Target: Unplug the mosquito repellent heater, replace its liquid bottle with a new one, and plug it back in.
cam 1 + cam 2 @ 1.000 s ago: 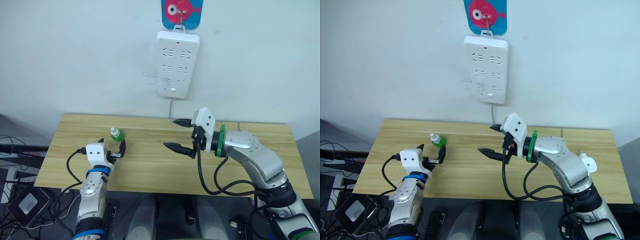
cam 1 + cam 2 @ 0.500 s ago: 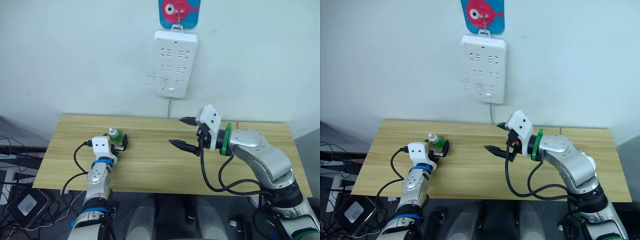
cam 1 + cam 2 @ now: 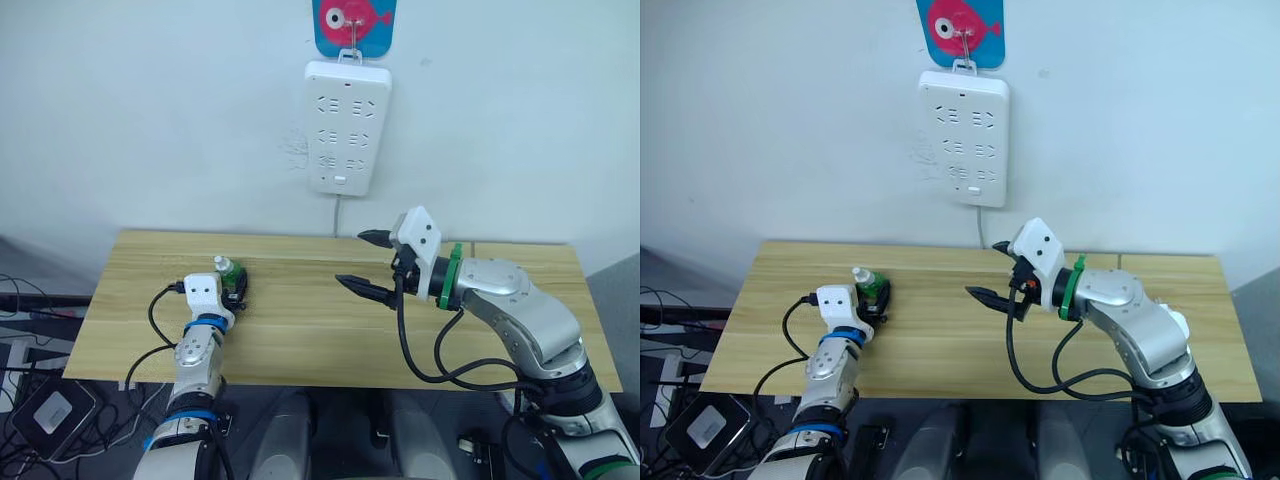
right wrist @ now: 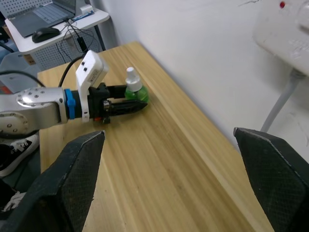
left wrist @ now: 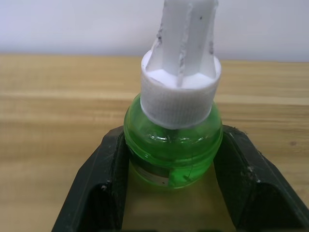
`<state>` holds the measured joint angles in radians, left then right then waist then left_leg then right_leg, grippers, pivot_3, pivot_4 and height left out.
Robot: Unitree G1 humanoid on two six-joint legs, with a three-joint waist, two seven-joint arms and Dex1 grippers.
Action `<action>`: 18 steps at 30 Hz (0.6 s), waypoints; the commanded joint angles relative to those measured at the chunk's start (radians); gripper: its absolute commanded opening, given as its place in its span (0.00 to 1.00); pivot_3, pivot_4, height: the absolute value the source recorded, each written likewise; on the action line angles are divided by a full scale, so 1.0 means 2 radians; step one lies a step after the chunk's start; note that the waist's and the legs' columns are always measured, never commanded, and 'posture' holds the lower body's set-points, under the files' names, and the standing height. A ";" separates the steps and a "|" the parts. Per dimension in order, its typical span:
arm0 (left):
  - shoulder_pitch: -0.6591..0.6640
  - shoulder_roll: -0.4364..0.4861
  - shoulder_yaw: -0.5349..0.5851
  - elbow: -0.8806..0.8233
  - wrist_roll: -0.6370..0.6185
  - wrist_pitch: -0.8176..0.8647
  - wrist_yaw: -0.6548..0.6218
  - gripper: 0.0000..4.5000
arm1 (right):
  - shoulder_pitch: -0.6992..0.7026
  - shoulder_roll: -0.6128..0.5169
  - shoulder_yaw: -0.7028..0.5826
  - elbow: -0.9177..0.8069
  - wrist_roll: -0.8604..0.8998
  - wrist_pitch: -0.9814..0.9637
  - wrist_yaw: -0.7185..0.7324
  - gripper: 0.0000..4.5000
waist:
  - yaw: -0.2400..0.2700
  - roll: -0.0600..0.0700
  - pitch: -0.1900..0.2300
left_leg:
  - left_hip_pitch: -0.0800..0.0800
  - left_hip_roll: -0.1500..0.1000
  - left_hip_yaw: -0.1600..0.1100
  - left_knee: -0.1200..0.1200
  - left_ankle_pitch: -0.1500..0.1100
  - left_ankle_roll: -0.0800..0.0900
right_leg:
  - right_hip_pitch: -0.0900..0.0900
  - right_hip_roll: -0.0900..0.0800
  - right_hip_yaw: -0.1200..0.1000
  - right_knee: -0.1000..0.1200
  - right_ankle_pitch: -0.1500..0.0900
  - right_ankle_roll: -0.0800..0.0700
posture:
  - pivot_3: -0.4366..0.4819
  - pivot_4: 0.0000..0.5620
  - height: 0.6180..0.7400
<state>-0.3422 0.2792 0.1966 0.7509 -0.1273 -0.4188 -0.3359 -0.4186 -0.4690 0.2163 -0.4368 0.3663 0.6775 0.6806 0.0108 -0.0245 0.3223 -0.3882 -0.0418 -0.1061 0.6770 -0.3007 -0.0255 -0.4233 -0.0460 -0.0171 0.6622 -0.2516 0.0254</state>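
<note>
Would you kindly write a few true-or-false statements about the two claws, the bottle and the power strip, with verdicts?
1. The left claw grips the green liquid bottle. True.
2. The bottle lies on its side. False: it stands upright on the wooden table, white cap on top.
3. The right claw is open and holds nothing. True.
4. The white power strip lies on the table. False: it hangs on the wall above it.
5. The right claw touches the bottle. False: it is well apart from it.

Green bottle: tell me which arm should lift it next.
Left. The left gripper already has its fingers against both sides of the green bottle on the table. The right gripper hangs open above mid-table, well away from it.
</note>
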 commanded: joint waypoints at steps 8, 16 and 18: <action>0.033 0.111 -0.178 -0.355 -0.052 0.213 -0.298 0.49 | 0.046 -0.010 -0.013 0.016 -0.001 -0.067 0.033 1.00 | 0.006 0.001 -0.001 | -0.002 0.000 0.000 0.000 0.001 -0.001 | -0.001 -0.001 0.000 0.000 0.000 0.000 | 0.59 0.48 1.00; -0.025 0.116 -0.206 -0.329 -0.064 0.251 -0.382 0.49 | 0.039 0.002 -0.025 0.006 0.026 -0.054 0.037 1.00 | 0.006 0.002 -0.002 | -0.002 0.000 -0.001 0.000 0.001 -0.002 | -0.001 0.000 -0.001 0.000 0.000 0.000 | 0.55 0.46 1.00; -0.047 0.113 -0.208 -0.327 -0.072 0.265 -0.400 0.49 | 0.038 0.011 -0.014 0.004 0.028 -0.050 0.038 1.00 | 0.005 0.002 -0.002 | -0.002 0.000 0.000 0.000 0.001 -0.002 | -0.001 0.000 -0.001 0.000 0.000 0.000 | 0.54 0.44 1.00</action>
<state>-0.4136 0.5094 -0.2140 0.1129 -0.2396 0.0982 -1.0979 -0.3353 -0.4604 0.1820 -0.3857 0.3940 0.5781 0.7478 0.0212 -0.0195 0.3181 -0.3920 -0.0427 -0.1072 0.6779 -0.2980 -0.0301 -0.4257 -0.0463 -0.0189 0.6629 -0.2514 0.0251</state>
